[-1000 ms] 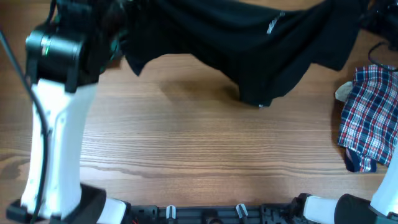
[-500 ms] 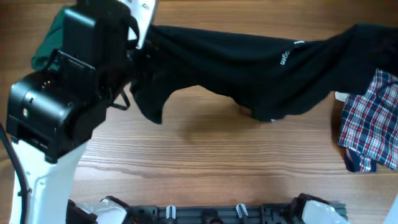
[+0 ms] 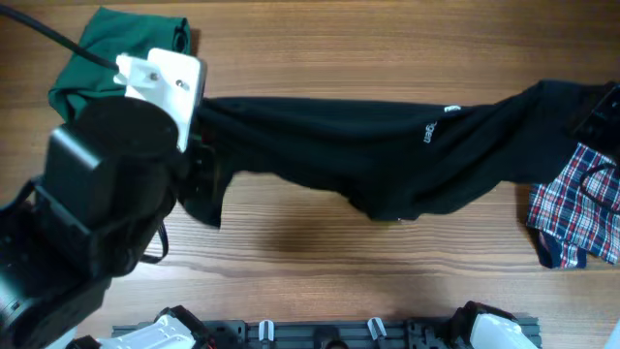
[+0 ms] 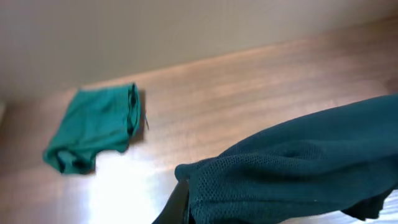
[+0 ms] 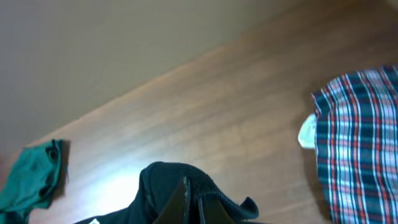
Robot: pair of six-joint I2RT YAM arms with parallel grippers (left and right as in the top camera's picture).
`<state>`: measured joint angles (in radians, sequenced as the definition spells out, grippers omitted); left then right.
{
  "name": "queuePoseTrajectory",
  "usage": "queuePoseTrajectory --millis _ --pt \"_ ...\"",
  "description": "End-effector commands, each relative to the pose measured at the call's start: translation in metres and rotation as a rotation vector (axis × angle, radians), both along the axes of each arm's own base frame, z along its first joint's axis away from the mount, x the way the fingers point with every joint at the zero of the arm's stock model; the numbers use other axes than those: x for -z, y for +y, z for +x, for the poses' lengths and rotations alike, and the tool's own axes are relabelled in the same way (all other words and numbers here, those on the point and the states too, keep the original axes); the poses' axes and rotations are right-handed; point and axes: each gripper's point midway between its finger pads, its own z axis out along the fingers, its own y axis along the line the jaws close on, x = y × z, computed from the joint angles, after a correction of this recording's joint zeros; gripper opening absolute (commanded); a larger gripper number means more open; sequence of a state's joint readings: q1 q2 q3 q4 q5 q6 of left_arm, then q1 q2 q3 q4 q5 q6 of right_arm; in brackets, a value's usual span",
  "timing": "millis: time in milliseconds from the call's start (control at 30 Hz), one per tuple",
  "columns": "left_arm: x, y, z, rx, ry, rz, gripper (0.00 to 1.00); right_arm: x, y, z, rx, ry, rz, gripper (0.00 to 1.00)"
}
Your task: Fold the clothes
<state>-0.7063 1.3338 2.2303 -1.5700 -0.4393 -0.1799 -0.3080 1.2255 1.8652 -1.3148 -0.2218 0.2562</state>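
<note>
The black garment [image 3: 387, 150] with small white marks hangs stretched across the table between my two grippers, sagging in the middle well above the wood. My left gripper [image 3: 199, 145] is shut on its left end, mostly hidden under the arm in the overhead view; the left wrist view shows the mesh cloth [image 4: 298, 174] bunched over the fingers [image 4: 180, 205]. My right gripper [image 3: 601, 102] is at the far right edge, shut on the garment's other end; in the right wrist view the gripper [image 5: 193, 208] pinches a fold of black cloth [image 5: 168, 183].
A green garment [image 3: 111, 53] lies crumpled at the back left, also in the left wrist view [image 4: 93, 127]. A plaid garment [image 3: 576, 208] lies at the right edge, also in the right wrist view [image 5: 360, 137], with something small and white beside it [image 5: 306, 130].
Both grippers moved toward the front with the black garment, which is now stretched into a narrower band. The left arm swung forward and uncovered the green garment.
</note>
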Motion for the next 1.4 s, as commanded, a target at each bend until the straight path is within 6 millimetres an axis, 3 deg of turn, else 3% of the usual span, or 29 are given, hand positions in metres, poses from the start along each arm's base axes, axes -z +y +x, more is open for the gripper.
queuePoseTrajectory --millis 0,133,300,567,633,767,867,900,967,1033,1100,1167,1367 --pt "0.013 0.002 0.005 -0.122 0.064 -0.066 0.04 0.004 -0.011 -0.013 0.071 0.041 -0.037 0.04" --pt "0.03 0.011 0.012 -0.264 0.137 -0.111 0.04 0.011 -0.023 -0.02 0.152 0.082 -0.057 0.04" --pt "0.045 0.033 0.035 -0.411 0.19 -0.125 0.04 0.018 -0.043 -0.021 0.269 0.122 -0.082 0.04" --pt "0.09 0.059 0.071 -0.557 0.336 -0.098 0.04 0.063 -0.051 0.027 0.226 0.269 -0.032 0.04" --pt "0.104 0.06 0.084 -0.577 0.366 -0.079 0.04 0.075 -0.05 0.045 0.19 0.288 -0.009 0.04" --pt "0.123 0.054 0.101 -0.568 0.413 -0.033 0.04 0.087 -0.043 0.062 0.129 0.305 0.007 0.04" --pt "0.136 0.05 0.113 -0.568 0.436 -0.012 0.04 0.084 -0.004 0.073 -0.094 0.275 -0.005 0.04" --pt "0.139 0.049 0.116 -0.569 0.441 -0.008 0.04 0.081 0.028 0.076 -0.274 0.243 -0.002 0.05" --pt "0.14 0.049 0.118 -0.572 0.441 -0.004 0.04 0.076 0.071 0.075 -0.478 0.201 0.044 0.17" --pt "0.139 0.053 0.119 -0.585 0.432 0.008 0.04 0.076 0.108 0.069 -0.672 0.164 0.095 0.39" --pt "0.138 0.06 0.12 -0.602 0.425 0.02 0.04 0.082 0.14 0.06 -0.862 0.136 0.135 0.47" --pt "0.138 0.066 0.12 -0.608 0.429 0.024 0.04 0.099 0.158 0.055 -0.964 0.153 0.145 0.51" --pt "0.138 0.081 0.122 -0.647 0.431 0.016 0.04 0.172 0.224 0.032 -1.242 0.251 0.221 0.52"
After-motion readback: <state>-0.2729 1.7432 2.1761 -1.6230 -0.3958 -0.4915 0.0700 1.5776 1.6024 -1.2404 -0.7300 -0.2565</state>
